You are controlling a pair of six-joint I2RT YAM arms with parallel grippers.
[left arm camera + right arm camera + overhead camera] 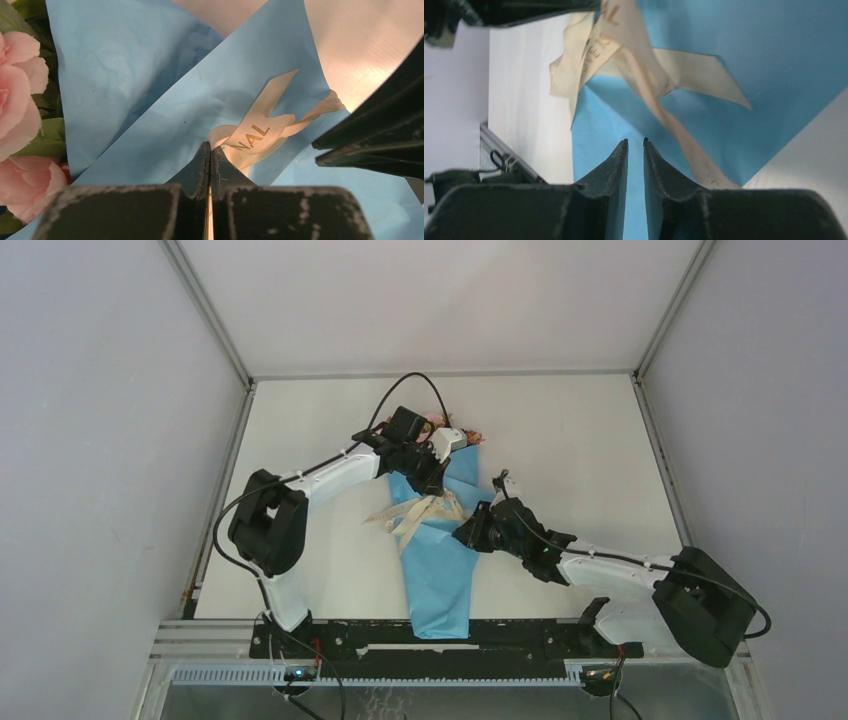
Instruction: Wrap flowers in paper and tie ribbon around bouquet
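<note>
The bouquet lies lengthwise on the table, a cone of light blue paper point(440, 580) with pink flowers point(452, 432) poking out at the far end. A cream ribbon point(418, 512) crosses its middle with loose ends. My left gripper point(432, 480) is shut at the ribbon's knot. In the left wrist view a cream sliver shows between the fingers of this gripper point(210, 145), where the ribbon point(255, 132) meets them. My right gripper point(635, 141) hovers over the paper point(749, 50) with a narrow gap and nothing inside. A ribbon point(639, 60) strand runs past its right finger.
White table point(580, 450) with grey walls on three sides. A black rail point(450, 640) runs along the near edge by the arm bases. In the left wrist view pink roses point(20, 100) fill the left edge and the right arm's dark fingers point(380, 130) reach in from the right.
</note>
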